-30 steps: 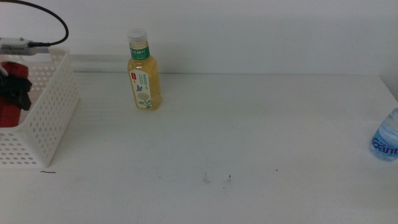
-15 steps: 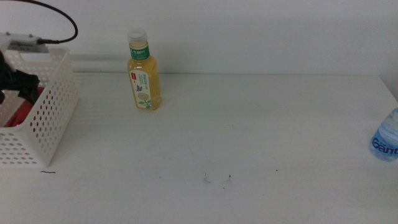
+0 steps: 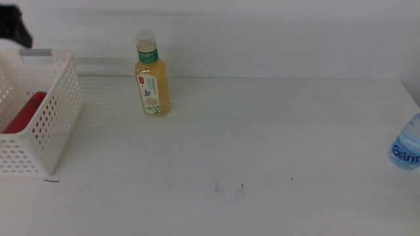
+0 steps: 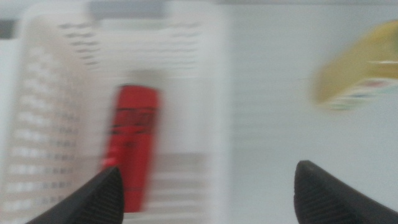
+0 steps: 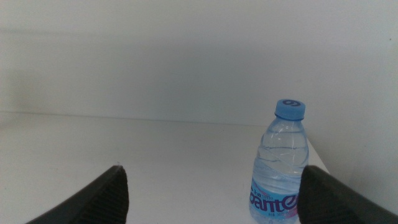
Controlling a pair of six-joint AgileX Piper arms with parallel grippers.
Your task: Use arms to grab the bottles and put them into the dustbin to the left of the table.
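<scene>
A white table (image 3: 262,144) is seen before a pale wall. At its left edge a white basket (image 3: 62,124) is placed, with a red can (image 3: 23,111) lying inside. A yellow tea bottle (image 3: 152,77) is stood upright near the far edge, just beside the basket. A water bottle (image 3: 408,147) is stood at the right edge. The middle is left bare but for small specks (image 3: 230,189). The left gripper (image 4: 208,193) is held above the basket, jaws apart and empty. The right gripper (image 5: 214,196) is held low, jaws apart, facing the water bottle.

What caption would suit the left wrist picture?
Open left gripper above the white basket holding a red soda can, yellow tea bottle standing outside.
</scene>
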